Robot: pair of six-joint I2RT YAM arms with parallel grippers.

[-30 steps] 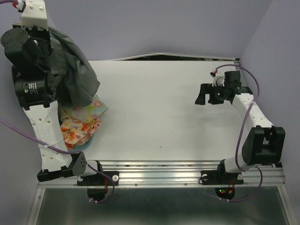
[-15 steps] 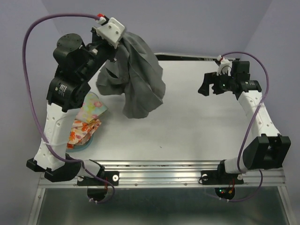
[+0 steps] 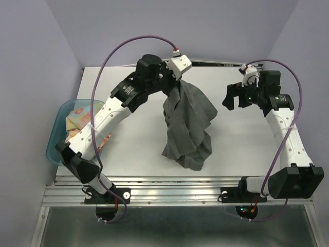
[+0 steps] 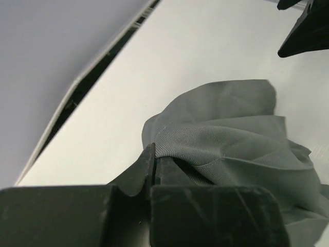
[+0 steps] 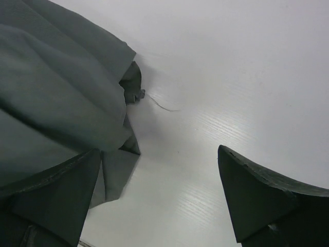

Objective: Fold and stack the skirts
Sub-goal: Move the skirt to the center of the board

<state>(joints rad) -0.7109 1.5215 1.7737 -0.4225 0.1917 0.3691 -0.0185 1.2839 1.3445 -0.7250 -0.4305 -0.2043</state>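
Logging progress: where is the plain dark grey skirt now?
In the top view the plain dark grey skirt hangs mid-table from the left gripper, its lower end bunched on the white table, left of the right gripper.

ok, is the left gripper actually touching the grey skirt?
Touching. The left wrist view shows the left gripper shut on a fold of the grey skirt, with the cloth pinched between its fingers and no gap.

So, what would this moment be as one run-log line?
left gripper: shut on grey skirt, hanging over table | right gripper: open, empty | other skirts: in blue basin
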